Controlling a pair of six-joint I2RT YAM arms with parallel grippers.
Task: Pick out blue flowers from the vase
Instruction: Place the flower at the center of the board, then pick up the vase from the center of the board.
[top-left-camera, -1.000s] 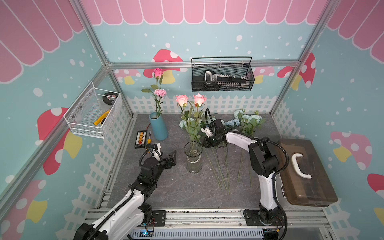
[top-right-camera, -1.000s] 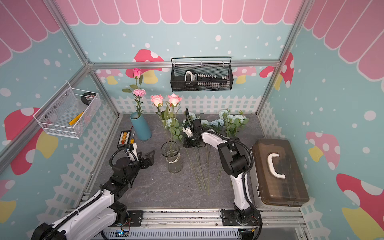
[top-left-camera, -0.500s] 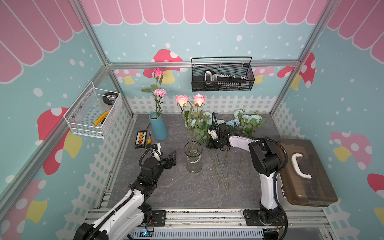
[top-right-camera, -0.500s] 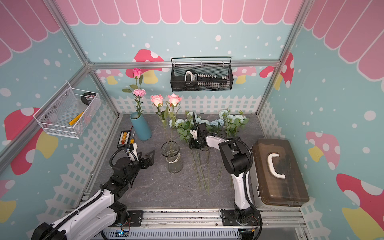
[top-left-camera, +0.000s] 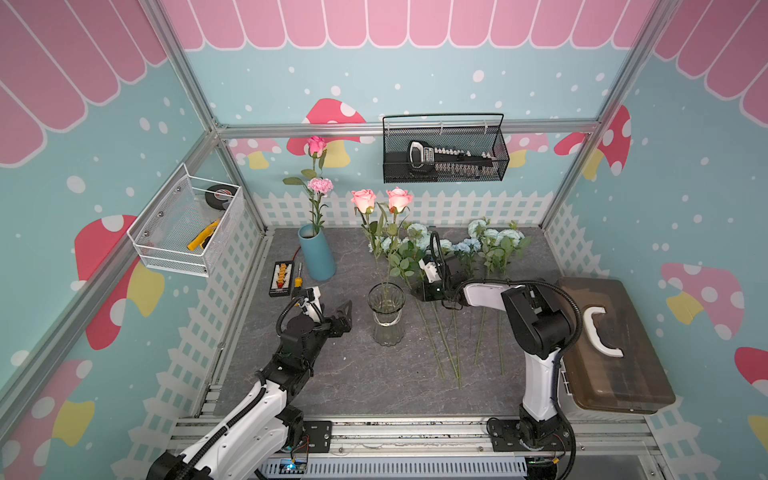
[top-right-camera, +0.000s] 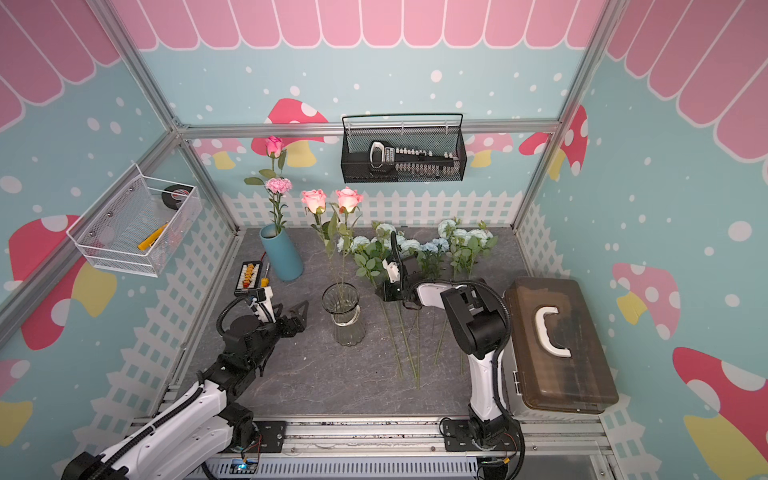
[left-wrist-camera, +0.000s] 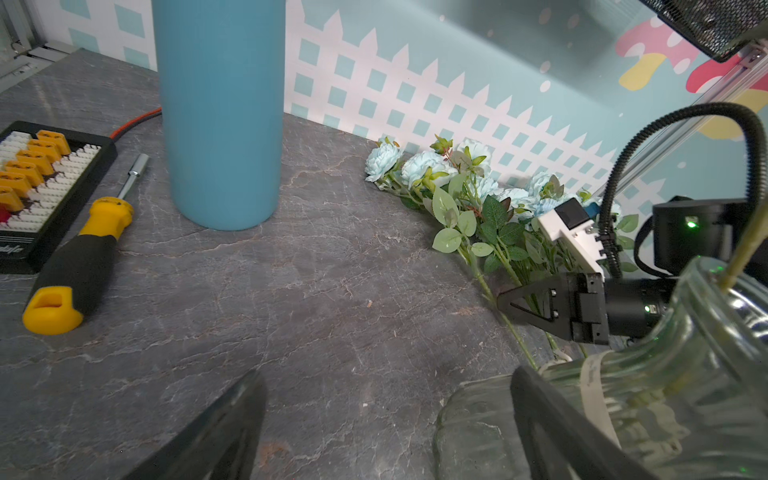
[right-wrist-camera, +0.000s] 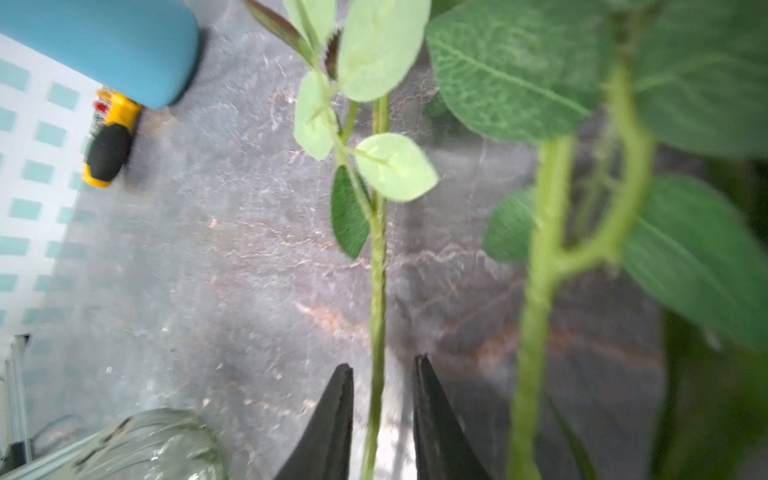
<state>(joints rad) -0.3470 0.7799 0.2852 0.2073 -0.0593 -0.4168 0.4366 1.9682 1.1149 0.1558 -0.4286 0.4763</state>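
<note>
Blue stem released
Clamped a second ago, the right end effector (right-wrist-camera: 382, 362) is now parted around the stem (right-wrist-camera: 377, 270); the left end effector (top-left-camera: 343, 320) is held apart. The blue flowers (top-left-camera: 490, 241) are laid by the back edge of the desk (top-left-camera: 357, 374); only pink roses (top-left-camera: 363, 199) are left in the glass vase (top-left-camera: 386, 316).

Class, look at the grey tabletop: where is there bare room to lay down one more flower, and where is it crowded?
Bare: the front strip between the glass vase and the front rail; also the patch between the blue vase and the glass vase. Crowded: beside the glass vase, where the blue flowers lie.
</note>
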